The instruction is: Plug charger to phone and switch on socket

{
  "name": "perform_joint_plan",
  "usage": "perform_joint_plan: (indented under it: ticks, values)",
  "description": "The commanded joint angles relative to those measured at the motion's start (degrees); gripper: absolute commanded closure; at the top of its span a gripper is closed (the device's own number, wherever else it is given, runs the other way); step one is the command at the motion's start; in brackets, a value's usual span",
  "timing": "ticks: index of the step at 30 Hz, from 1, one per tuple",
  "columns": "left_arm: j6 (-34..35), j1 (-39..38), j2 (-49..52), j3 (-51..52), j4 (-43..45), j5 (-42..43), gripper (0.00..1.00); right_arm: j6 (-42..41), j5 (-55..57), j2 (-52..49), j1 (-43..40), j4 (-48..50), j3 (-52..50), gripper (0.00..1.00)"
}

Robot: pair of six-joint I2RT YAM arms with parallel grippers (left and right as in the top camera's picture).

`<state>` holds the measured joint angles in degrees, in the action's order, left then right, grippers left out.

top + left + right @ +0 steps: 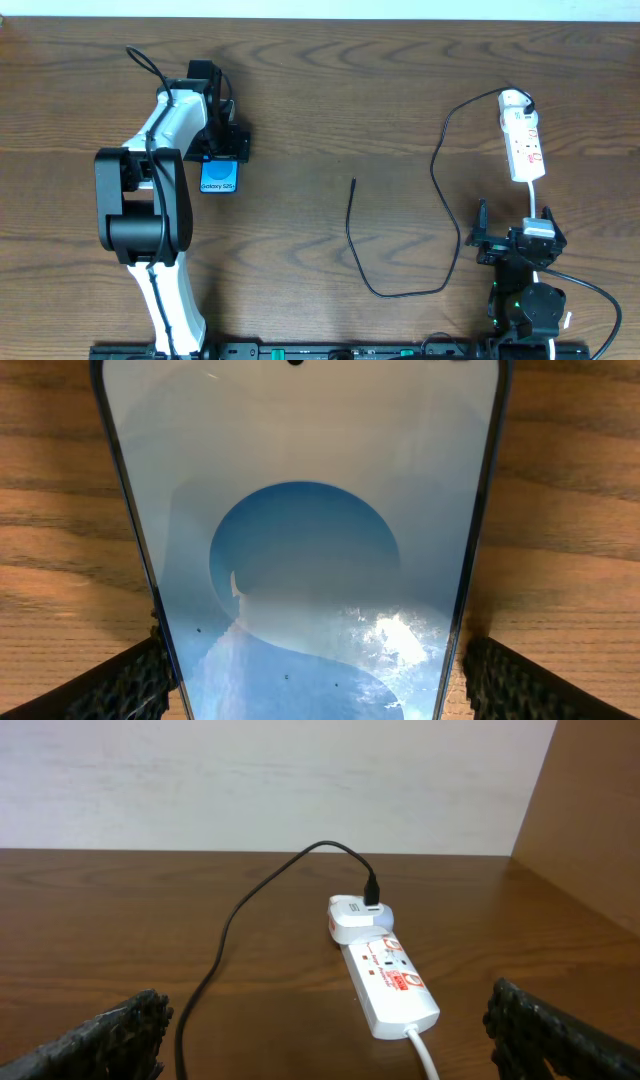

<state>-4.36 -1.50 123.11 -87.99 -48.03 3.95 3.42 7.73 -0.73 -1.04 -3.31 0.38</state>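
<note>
Fingers of the left gripper stand spread wide, one on each long side of the phone. The phone lies flat on the table, screen up, and fills nearly the whole gap between them. In the left wrist view one pad looks to be against the phone's edge and the other sits just beside its edge; whether they are squeezing it, I cannot tell.

Over on the right, the right gripper has its fingers fully apart with nothing between them. The socket lies ahead of them on the wood, apart from both. The charger runs from the socket's far end in a loose loop. Its free tip rests mid-table, well apart from the phone.
</note>
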Motion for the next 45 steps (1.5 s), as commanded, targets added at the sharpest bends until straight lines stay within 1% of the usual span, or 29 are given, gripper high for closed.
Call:
perform_joint_plan:
  ticks: [1,14,45]
  values:
    - [-0.4,0.2,1.2,2.3,-0.4,-0.1,0.08,0.5,0.3,0.3,0.5,-0.2,-0.1,0.01]
    - [-0.4,0.2,1.2,3.1,0.2,-0.1,0.08,0.5,0.3,0.3,0.5,-0.2,-0.1,0.01]
    - [-0.4,0.2,1.2,3.1,0.4,-0.1,0.11,0.5,0.3,0.3,0.5,-0.2,-0.1,0.01]
